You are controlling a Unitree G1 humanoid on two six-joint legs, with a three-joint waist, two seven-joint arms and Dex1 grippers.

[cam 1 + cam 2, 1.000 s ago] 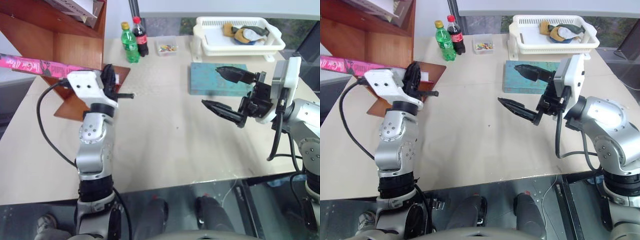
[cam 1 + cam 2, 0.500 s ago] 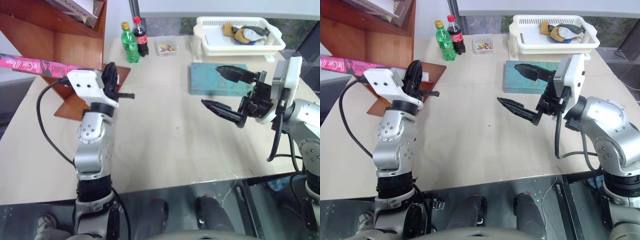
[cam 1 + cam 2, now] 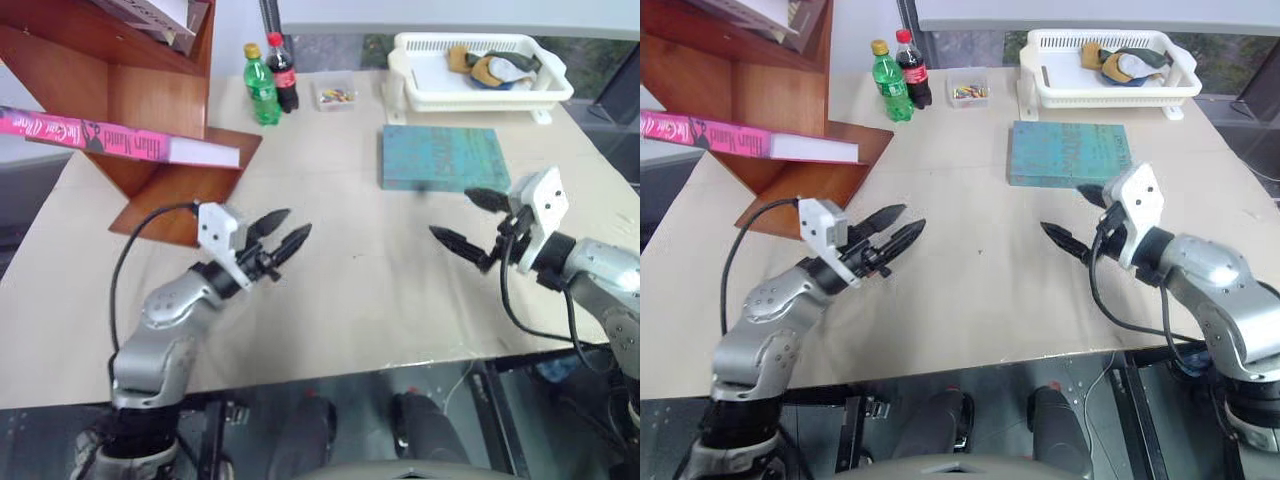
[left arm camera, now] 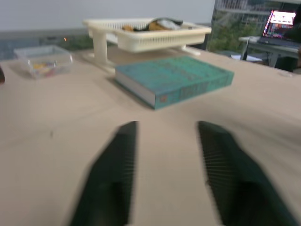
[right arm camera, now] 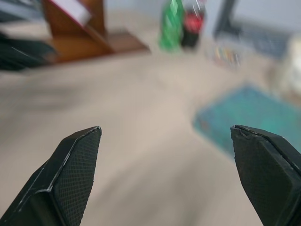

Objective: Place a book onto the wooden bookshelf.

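The pink book (image 3: 110, 139) lies flat on a lower board of the reddish-brown wooden bookshelf (image 3: 150, 92) at the table's far left. Its left end sticks out past the shelf, and nothing holds it. Low over the table in front of the shelf, my left gripper (image 3: 283, 232) is open and empty, well clear of the book; the left wrist view shows its fingers (image 4: 116, 162) apart. At the right, my right gripper (image 3: 451, 213) is spread wide with nothing in it, its fingers (image 5: 75, 162) far apart in the right wrist view.
A flat teal book (image 3: 441, 157) lies on the table beyond my right gripper. Behind it stands a white basket (image 3: 408, 62) with cloths. A green bottle (image 3: 260, 86), a cola bottle (image 3: 281, 72) and a small clear box (image 3: 333, 95) stand at the back.
My left gripper has let go by the pink book, swung down away from the shelf and opened. The right arm has sunk toward the table. The book stays on the shelf.
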